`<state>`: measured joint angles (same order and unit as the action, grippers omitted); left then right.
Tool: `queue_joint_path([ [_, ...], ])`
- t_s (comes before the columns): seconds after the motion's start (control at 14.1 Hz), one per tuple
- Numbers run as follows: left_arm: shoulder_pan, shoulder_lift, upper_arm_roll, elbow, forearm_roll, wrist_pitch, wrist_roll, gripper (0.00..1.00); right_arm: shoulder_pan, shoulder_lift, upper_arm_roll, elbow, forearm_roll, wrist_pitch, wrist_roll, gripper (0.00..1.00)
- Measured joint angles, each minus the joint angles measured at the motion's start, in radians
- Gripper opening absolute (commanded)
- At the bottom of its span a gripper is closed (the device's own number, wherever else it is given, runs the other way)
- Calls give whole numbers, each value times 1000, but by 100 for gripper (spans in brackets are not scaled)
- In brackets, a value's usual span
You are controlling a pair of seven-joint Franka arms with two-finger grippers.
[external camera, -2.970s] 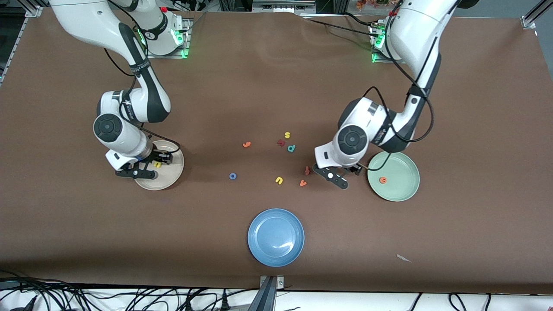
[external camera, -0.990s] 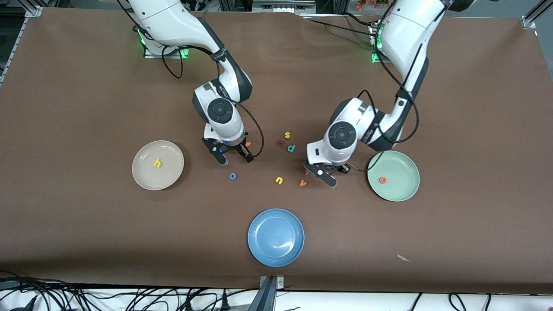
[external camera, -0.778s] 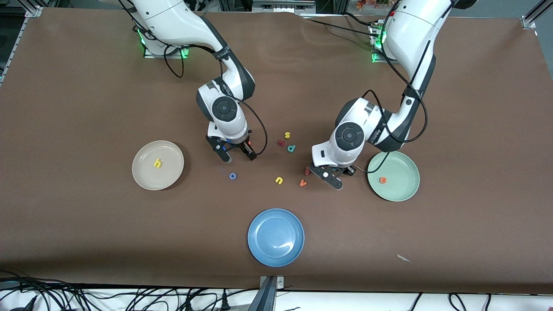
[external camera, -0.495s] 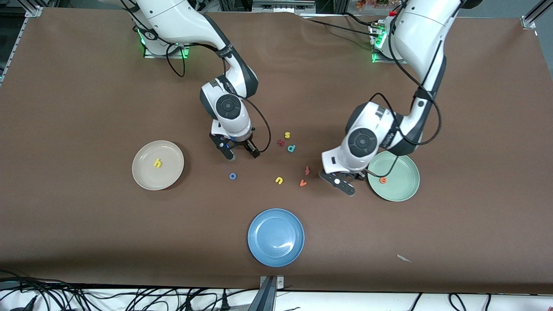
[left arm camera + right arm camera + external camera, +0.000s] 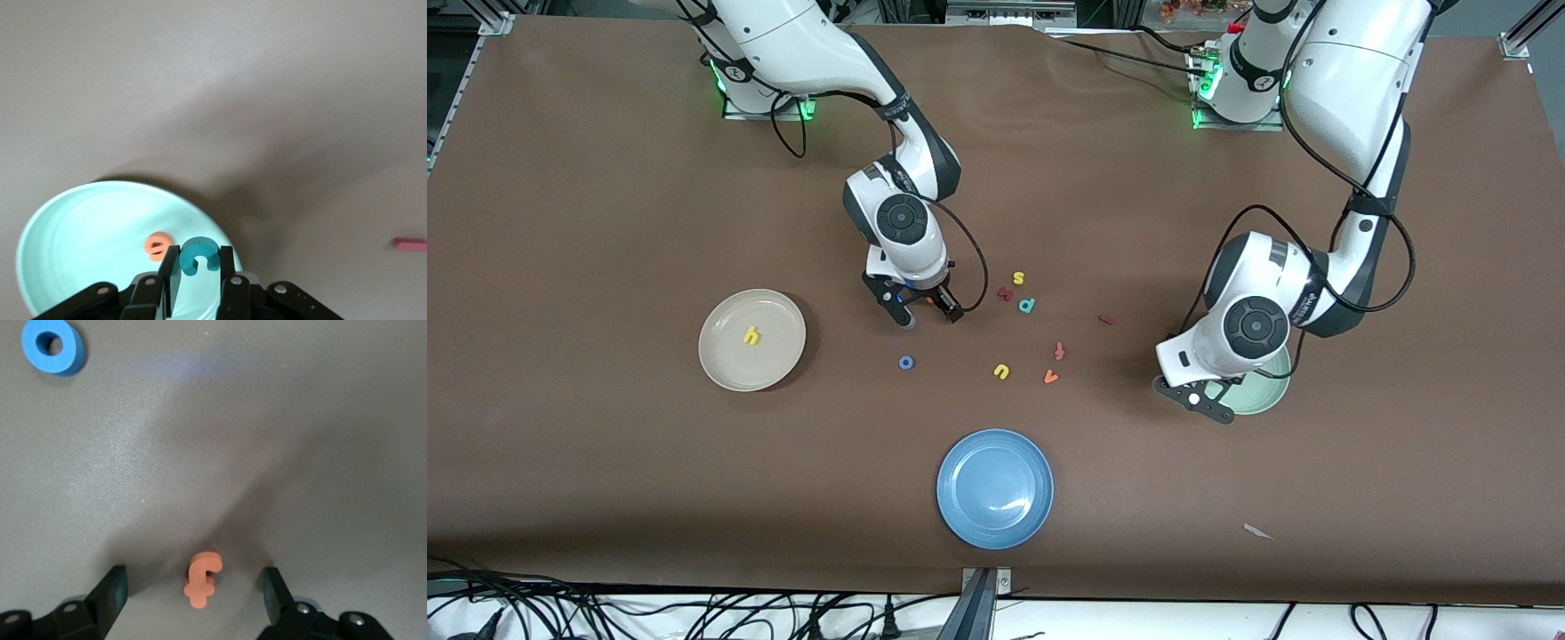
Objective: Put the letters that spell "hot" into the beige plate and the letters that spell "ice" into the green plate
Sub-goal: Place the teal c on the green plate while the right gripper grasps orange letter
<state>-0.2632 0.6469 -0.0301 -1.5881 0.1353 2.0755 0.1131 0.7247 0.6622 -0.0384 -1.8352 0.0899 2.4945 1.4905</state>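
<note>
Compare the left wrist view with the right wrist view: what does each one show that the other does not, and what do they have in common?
Only the left wrist view shows the left gripper shut on the teal foam letter c over the pale green round plate, the orange foam letter e lying in that plate, and the dark red foam bar i on the table.

Only the right wrist view shows the open right gripper around the orange foam letter t, with the blue foam ring o apart from it.

Both show the brown table.
</note>
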Motion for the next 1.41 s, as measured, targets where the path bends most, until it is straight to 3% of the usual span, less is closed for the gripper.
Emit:
queue_joint_path([
  [0.42, 106, 2, 23, -5, 30, -16, 66, 1, 0, -8, 0, 1, 0, 5, -6, 47],
  [0.71, 159, 24, 21, -28, 30, -17, 100, 3, 0, -13, 0, 1, 0, 5, -20, 39],
  [0.78, 158, 34, 17, -33, 30, -17, 100, 11, 0, -13, 0, 0, 0, 5, -25, 38],
  [0.92, 152, 52, 9, -36, 30, -16, 98, 100, 0, -13, 0, 1, 0, 4, -33, 34],
  [1.41, 147, 8, -19, -5, 30, -49, 98, 100, 0, -15, 0, 0, 0, 2, -36, 20],
])
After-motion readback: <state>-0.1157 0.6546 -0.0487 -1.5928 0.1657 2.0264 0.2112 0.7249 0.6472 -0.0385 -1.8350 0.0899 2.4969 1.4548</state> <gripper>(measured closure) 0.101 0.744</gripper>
